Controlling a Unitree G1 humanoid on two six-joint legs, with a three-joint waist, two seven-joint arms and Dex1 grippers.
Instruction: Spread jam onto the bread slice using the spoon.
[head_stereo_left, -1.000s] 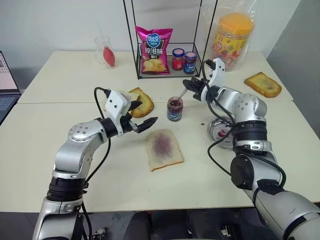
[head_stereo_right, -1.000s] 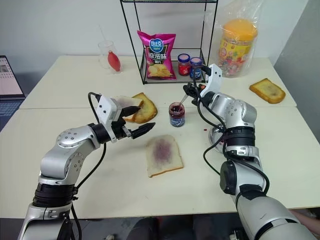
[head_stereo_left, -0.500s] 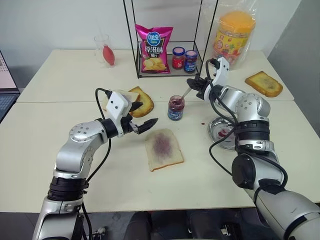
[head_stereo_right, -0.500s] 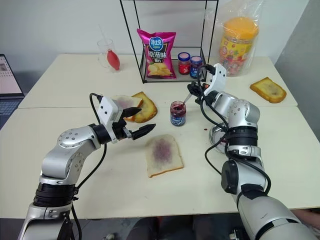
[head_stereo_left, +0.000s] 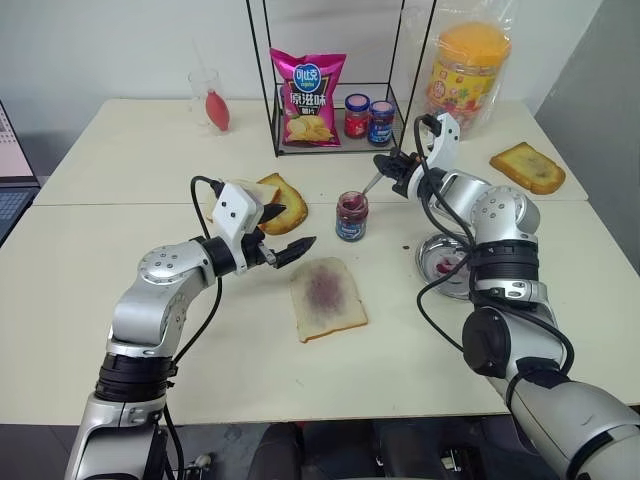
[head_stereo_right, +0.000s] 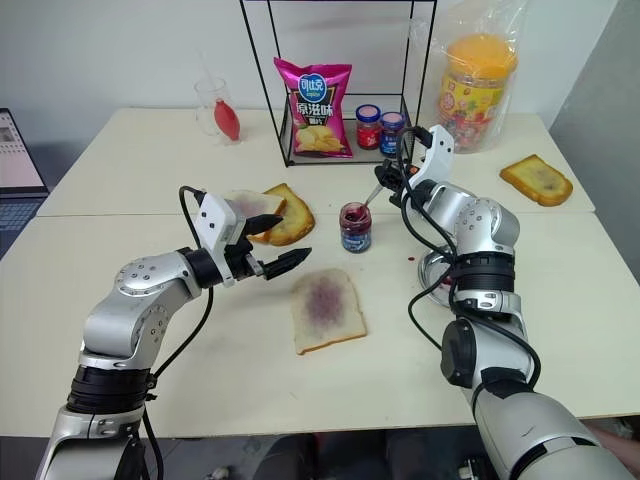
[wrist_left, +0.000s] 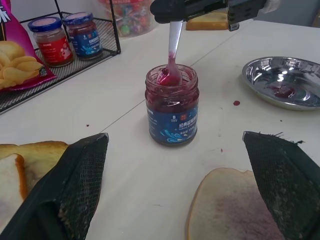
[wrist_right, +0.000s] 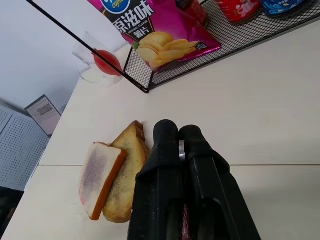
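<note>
Presently: 1 spoon (wrist_left: 171, 55), slim, silver, clamped in right gripper (head_stereo_left: 392, 165), bowl dipped in glossy dark-red jam (wrist_left: 170, 80) mid-table. 1 bread slice (head_stereo_left: 327, 298), pale, purple-smeared, nearer front edge. Left gripper (head_stereo_left: 284, 232) agape, empty.

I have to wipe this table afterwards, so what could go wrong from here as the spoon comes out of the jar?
1. The right gripper pinches the spoon high on its handle, bowl in the jam; it could twist and drip, adding to the red spots by the metal dish.
2. The jar stands free, unheld by the open left gripper, so a sticky pull might tip it.
3. The bread slice lies apart from the jar, so a loaded spoon must cross bare table.
</note>
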